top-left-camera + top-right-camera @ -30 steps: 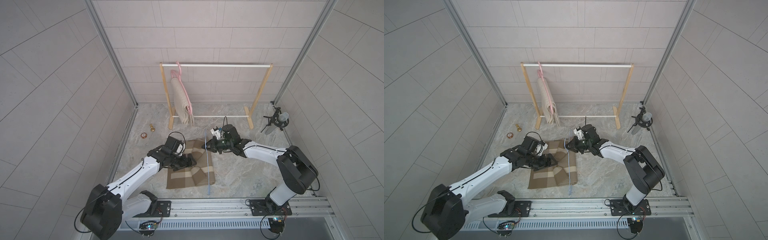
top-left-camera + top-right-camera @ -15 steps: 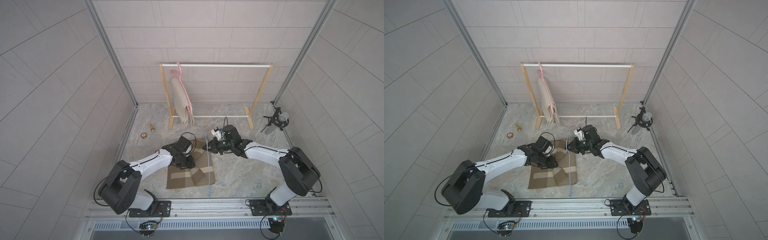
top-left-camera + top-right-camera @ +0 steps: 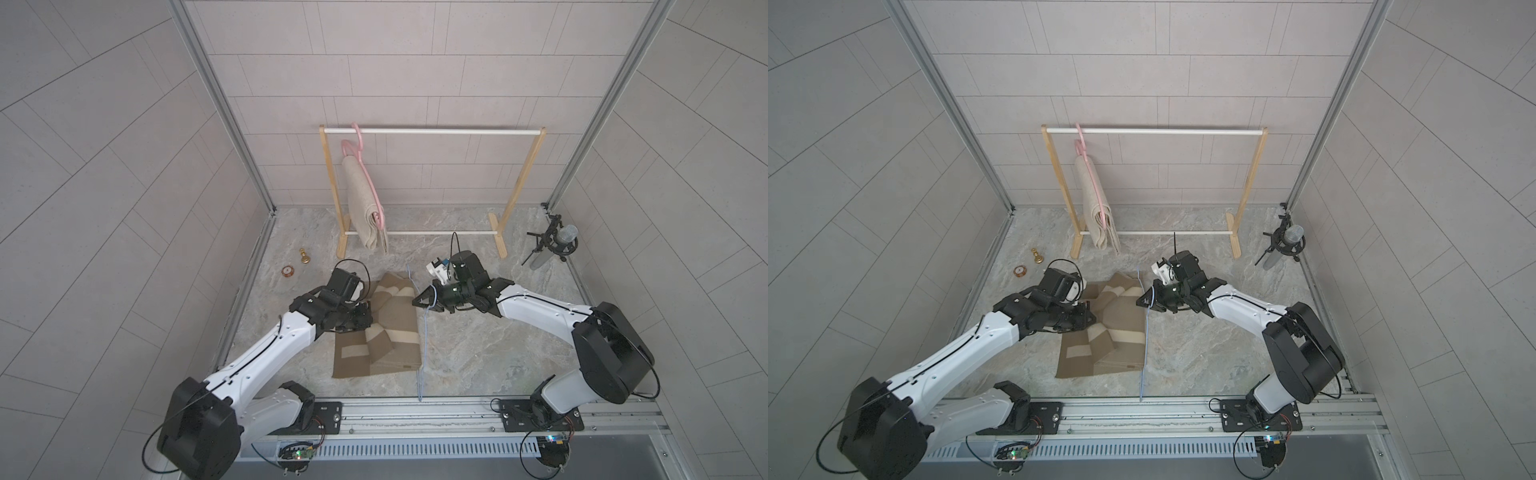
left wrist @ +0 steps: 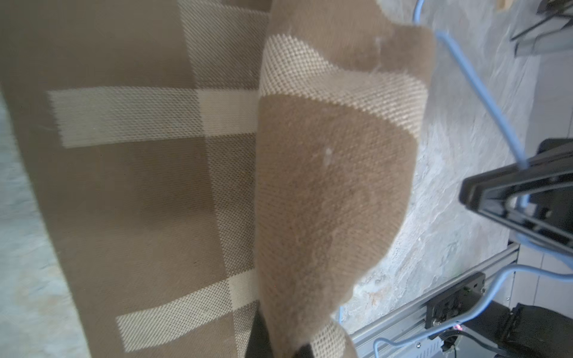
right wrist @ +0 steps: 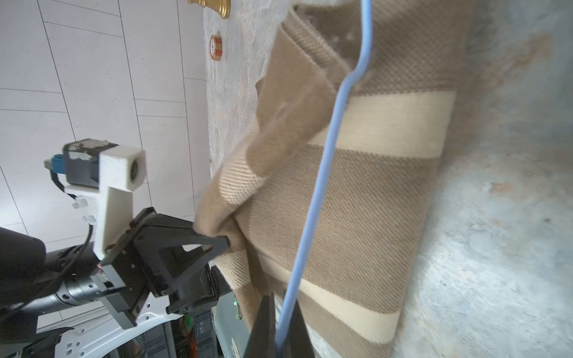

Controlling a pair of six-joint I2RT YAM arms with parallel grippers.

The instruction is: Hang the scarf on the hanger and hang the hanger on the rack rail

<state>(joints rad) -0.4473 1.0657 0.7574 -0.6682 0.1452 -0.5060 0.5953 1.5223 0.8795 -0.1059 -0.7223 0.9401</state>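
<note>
A brown scarf [image 3: 386, 340] [image 3: 1113, 332] with cream stripes lies on the marbled table, mid-front. My left gripper [image 3: 368, 318] [image 3: 1090, 318] is shut on the scarf near its middle, and a fold of cloth [image 4: 325, 186] stands raised from its jaws [image 4: 279, 347]. A thin blue hanger [image 3: 424, 345] [image 3: 1145, 345] runs along the scarf's right edge. My right gripper [image 3: 417, 302] [image 3: 1140, 302] is shut on the hanger near its far end, the blue wire [image 5: 322, 173] pinched between the fingertips [image 5: 279, 334]. In the right wrist view the left gripper [image 5: 228, 240] bites the scarf [image 5: 372, 201].
A wooden rack with a white rod [image 3: 432, 131] stands at the back, carrying a pink hanger with a beige cloth [image 3: 363, 208]. A small brass piece [image 3: 304, 257] and a round disc [image 3: 287, 271] lie at the left. A microphone on a stand [image 3: 555, 245] is at the right.
My left gripper has gone from open to shut on the scarf near its middle, and a fold of cloth now stands up from it. The right gripper and hanger have moved a little to the right.
</note>
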